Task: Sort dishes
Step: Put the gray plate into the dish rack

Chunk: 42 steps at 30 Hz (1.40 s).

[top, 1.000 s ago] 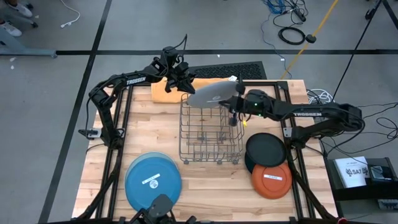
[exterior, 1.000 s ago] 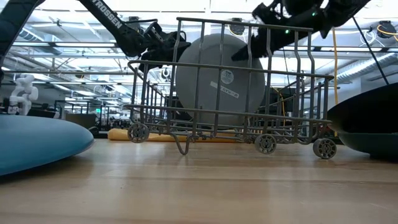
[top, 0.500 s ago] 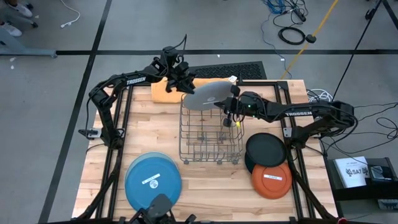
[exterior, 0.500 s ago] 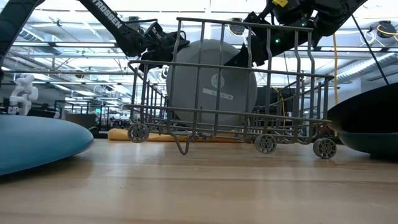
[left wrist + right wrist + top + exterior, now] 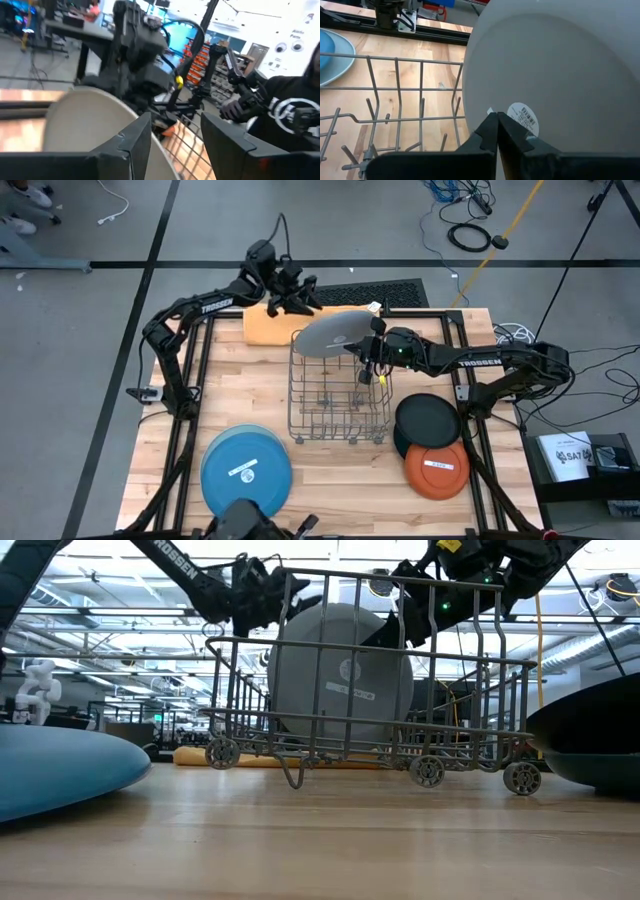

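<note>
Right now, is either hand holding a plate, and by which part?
The right hand is shut on nothing, its fingertips against the face of the grey plate, which stands in the wire rack. The left hand is open, off the plate, holding nothing.

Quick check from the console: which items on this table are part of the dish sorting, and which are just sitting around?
Part of the job:
- large round grey plate, standing at the rack's far end
- large round blue plate
- smaller round black plate
- smaller round orange plate
- wire dish rack

Just lying about:
- orange cloth at the table's far edge
</note>
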### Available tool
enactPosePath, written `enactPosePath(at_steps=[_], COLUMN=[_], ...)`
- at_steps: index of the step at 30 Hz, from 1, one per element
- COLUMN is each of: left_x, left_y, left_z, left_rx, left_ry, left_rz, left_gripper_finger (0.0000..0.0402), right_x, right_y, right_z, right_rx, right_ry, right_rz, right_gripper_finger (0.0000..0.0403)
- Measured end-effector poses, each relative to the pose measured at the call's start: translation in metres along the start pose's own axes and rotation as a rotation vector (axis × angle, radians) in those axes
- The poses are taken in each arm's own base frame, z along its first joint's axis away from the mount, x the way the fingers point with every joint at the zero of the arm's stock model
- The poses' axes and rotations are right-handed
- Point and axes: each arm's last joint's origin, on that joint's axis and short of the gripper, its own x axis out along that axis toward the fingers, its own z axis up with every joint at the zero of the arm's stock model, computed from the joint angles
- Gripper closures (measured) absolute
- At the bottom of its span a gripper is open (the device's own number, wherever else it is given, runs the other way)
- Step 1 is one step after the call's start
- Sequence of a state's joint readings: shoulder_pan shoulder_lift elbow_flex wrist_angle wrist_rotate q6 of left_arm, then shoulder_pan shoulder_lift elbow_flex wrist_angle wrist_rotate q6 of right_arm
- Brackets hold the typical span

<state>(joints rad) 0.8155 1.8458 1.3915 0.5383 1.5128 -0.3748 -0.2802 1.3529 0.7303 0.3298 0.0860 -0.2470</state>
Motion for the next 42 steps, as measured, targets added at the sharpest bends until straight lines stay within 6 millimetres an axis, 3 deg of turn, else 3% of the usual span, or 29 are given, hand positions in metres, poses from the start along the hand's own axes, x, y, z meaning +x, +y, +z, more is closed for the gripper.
enactPosePath(at_steps=[8,18,22,26,31,35,39,42], left_x=[-0.008,-0.014,-0.012,-0.01,0.0,0.019,0.049,0.058], left_y=[-0.01,-0.039,-0.058,-0.083,-0.12,-0.157,-0.188,-0.197], left_z=[0.034,0.055,0.067,0.083,0.101,0.117,0.123,0.127], left_rx=[0.018,0.014,0.042,0.111,0.176,0.373,0.589,0.616], left_ry=[-0.012,0.01,0.012,0.013,-0.006,-0.069,-0.108,-0.176], left_rz=[0.01,-0.019,-0.026,-0.035,-0.032,-0.012,-0.085,-0.014], left_gripper_finger=[0.023,0.023,0.023,0.023,0.023,0.023,0.0229,0.022], right_x=[0.0,-0.002,-0.018,-0.048,-0.091,-0.114,-0.128,-0.13], right_y=[-0.001,0.001,0.009,0.014,0.004,-0.005,-0.016,-0.02], right_z=[-0.001,0.002,0.017,0.041,0.083,0.108,0.128,0.134], right_rx=[0.0,-0.019,-0.062,-0.087,-0.037,-0.049,-0.066,-0.081], right_ry=[0.013,0.0,-0.069,-0.158,-0.232,-0.271,-0.276,-0.218], right_rz=[-0.038,-0.032,-0.003,0.023,0.035,0.029,-0.009,-0.044], right_gripper_finger=[0.0403,0.0403,0.0403,0.0394,0.0349,0.0289,0.023,0.0193])
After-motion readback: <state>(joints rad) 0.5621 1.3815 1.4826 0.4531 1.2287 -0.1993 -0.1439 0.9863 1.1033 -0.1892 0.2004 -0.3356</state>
